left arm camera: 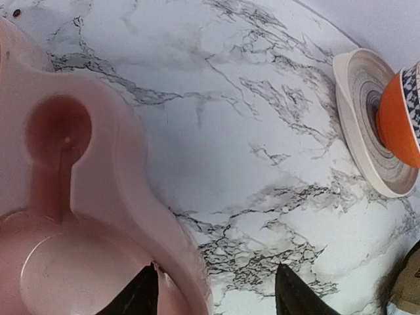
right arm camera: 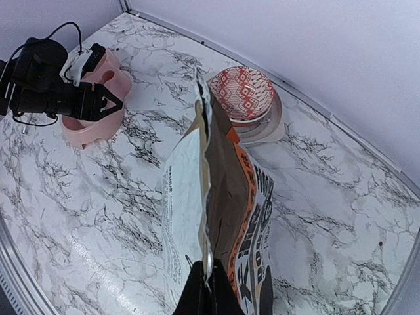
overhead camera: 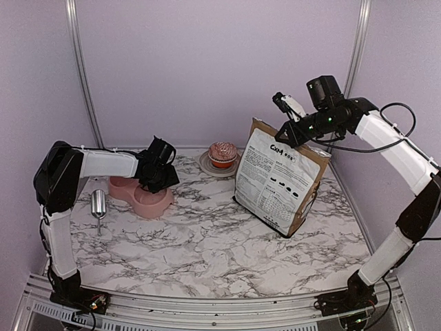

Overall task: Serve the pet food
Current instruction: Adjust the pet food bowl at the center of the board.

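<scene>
R gripper [right arm camera: 205,281] pinches paper bag [overhead camera: 279,179] top edge; label text illegible.

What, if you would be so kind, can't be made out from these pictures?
Inside the bag: right wrist view, its walls are pinched together by the right gripper; no pet food shows anywhere.
Part of the pink bowl: top view, the left gripper covers it.
Most of the orange bowl: left wrist view, cut off by the right edge.
Inside the scoop: top view, too small.

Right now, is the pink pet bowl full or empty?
Empty, as far as shown: the left wrist view shows the pink bowl bare inside, with no kibble in it.
</scene>
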`<state>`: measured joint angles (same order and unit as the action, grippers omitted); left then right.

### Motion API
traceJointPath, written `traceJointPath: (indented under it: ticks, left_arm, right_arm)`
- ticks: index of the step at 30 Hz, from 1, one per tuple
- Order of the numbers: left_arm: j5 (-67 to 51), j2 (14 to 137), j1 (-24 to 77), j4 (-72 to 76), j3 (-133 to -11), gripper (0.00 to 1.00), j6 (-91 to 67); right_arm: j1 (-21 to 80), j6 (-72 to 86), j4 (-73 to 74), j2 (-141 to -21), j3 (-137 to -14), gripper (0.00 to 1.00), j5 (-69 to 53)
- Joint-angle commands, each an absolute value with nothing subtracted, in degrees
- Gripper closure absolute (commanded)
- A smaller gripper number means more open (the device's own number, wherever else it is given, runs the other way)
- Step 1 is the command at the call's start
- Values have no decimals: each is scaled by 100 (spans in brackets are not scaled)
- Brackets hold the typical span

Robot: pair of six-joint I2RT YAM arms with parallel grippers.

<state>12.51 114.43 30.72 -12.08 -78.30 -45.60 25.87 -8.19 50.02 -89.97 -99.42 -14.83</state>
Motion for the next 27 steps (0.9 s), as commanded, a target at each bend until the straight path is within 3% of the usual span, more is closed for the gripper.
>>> traceJointPath:
  ticks: [1,4,7,10,15,27]
  left_arm:
    - [577,11232,2903,-1238,-8016,37,-3358]
    - [457,10958,2893,-1571,-8158,36,-1927]
    - [1093,10567,2856,-1977,-8157,35,-838]
    - [1237,10268,2662,-2168,-7939,29,44]
    - [844,10509,2152,-3474,-8336,24,407]
    - [522,11407,1674,-4191,-8928,21,1082]
  right_arm:
    - [2614,-805,3352,-8262,-10268,100,-1582]
    - [2612,-808,3309,-8255,-10243,100,-1590]
    - [2616,-822,3257,-8261,-10230,100,-1615]
    - [2619,-832,3239,-8270,-10230,100,-1639]
    - [2616,-834,3217,-8264,-10230,100,-1606]
    - [2619,-821,3103,-8098,-9910,100,-1627]
